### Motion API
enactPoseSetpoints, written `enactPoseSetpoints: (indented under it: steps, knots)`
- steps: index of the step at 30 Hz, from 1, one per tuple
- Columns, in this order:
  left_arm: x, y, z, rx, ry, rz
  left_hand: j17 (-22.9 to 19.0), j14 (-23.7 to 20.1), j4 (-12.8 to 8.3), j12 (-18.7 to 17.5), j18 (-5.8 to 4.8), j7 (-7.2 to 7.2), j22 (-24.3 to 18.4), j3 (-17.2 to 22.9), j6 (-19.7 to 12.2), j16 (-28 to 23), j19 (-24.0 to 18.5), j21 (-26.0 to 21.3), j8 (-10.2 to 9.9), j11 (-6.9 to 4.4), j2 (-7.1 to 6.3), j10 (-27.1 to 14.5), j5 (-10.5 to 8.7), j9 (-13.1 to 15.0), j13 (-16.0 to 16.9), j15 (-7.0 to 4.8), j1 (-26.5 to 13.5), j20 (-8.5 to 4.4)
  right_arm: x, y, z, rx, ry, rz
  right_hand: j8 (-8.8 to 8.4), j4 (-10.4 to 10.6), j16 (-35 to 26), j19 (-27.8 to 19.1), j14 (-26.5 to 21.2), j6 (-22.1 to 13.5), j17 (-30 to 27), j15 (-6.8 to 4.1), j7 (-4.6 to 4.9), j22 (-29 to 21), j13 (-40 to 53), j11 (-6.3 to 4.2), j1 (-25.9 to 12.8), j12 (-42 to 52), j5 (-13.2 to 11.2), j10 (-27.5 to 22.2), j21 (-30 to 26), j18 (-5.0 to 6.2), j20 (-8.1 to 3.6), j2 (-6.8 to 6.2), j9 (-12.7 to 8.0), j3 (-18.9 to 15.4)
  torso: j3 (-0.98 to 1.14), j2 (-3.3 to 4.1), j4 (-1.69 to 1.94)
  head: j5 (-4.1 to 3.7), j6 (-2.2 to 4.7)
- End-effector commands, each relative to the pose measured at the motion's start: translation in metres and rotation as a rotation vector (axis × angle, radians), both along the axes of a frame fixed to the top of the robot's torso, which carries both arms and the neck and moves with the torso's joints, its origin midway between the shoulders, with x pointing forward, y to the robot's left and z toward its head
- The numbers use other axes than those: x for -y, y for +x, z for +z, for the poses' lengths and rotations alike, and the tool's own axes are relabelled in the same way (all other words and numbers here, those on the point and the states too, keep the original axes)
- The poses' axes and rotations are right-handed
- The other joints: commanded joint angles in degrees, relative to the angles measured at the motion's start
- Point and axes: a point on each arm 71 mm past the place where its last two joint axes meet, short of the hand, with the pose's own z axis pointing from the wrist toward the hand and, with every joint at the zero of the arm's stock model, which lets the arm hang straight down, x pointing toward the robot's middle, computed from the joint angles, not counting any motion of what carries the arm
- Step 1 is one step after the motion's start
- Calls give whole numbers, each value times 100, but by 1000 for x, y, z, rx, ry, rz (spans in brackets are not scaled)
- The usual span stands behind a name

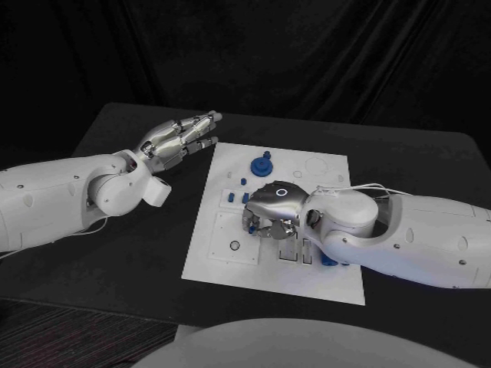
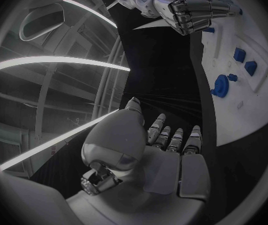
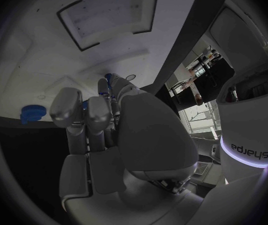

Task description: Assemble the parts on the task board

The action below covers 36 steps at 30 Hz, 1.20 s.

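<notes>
1. Task board point(image 1: 229, 261), white plate, lies mid-frame in head view on black table point(image 1: 124, 230), long side running from upper centre down toward lower centre.
2. Blue parts: round gear-like part point(image 1: 262, 164) near board's upper edge; small blue pieces point(image 1: 235, 189) along board's left-centre strip; one more point(image 1: 328, 261) just below right arm at lower right of board.
3. Right hand point(image 1: 270, 218) sits over board's centre, fingers curled, well clear of the board; right wrist view shows a bit of blue point(image 3: 108, 79) at the fingertips, but can't tell if it's actually held.
4. Left hand point(image 1: 182, 138) hangs upper left of the board, off its edge, above bare table; fingers straight, slightly apart, holding nothing.
5. Table surface matte black; dark curtain point(image 1: 312, 54) fills the upper frame behind it.
6. Left wrist view: gear-like part on board at right, right hand upper centre.
</notes>
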Motion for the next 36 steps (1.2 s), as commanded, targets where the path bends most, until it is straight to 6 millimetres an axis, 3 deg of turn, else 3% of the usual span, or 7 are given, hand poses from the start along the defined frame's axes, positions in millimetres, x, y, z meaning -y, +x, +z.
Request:
enactPoseSetpoints:
  steps: [1,11,16,22,26,33,36]
  knots:
    - [2,-1,0,-4,-18,-12,-9,8,-30,26,63,-1,9,4,38,-21,24,9,28,23,8,-17,27,6,-3,30,35,26,0,0,-2,5,-5,-13,3,-18,-20,-20,32,38,-7,8,-8,813,4,-9,12,-14,-35,35,9,-94,11,-20,4,0,-3,0,8,-1,-1]
    - [2,0,-1,-9,-16,-15,-9,8,-34,24,63,3,29,7,47,-21,30,14,33,24,15,-22,30,7,-5,37,38,32,-1,1,-3,1,-18,-18,-35,-9,-64,-53,12,3,-61,14,3,792,-3,5,-5,-55,-80,9,-81,-79,12,-45,-16,-11,-6,-4,4,-9,-1]
    - [2,0,-1,-10,-16,-16,-9,8,-34,24,63,3,29,7,47,-21,30,14,33,24,15,-22,30,7,-5,37,38,32,0,2,-6,-9,-44,-23,-340,162,-316,-249,-171,-485,-360,160,110,692,-29,177,-197,-349,-223,-541,-541,-32,107,-184,-159,-79,-3,0,3,-8,-1]
    - [1,-1,-1,-11,-15,-15,-9,8,-38,22,64,6,33,9,73,-21,33,16,41,24,21,-25,33,11,-6,41,40,37,2,3,-9,-22,-74,-30,-385,213,-527,-533,-463,-1337,-686,129,-234,578,-14,300,-316,-329,-363,-1594,-1106,77,134,-286,-254,-387,-4,1,2,-10,-1]
    - [0,-1,-1,-11,-14,-13,-9,8,-39,22,64,7,30,9,82,-21,32,15,44,24,22,-27,33,12,-6,42,40,38,7,3,-9,-20,-68,-36,-373,293,-791,-776,-737,-1577,-1057,162,-317,470,-9,335,-318,-281,-496,-2146,-1644,147,171,-274,-248,-711,-5,-1,-3,-20,-1]
    - [-4,-1,-1,-12,-9,-2,-9,8,-40,22,64,7,23,9,90,-21,31,14,46,24,22,-27,33,13,-6,42,41,40,25,9,5,35,15,-48,-335,737,-629,-724,-717,-1637,-996,137,-375,503,8,280,-270,-37,-659,-2381,-1531,134,160,-369,-233,-1053,0,0,1,-126,-1]
    - [-5,-1,-1,-12,-7,1,-9,8,-41,23,63,9,26,8,109,-21,32,14,52,25,21,-25,32,15,-5,42,41,45,35,14,19,78,52,-60,-312,821,-516,-646,-648,-1599,-909,122,-363,540,24,266,-297,106,-690,-2330,-1365,110,147,-322,-225,-1086,3,-1,1,-149,-1]
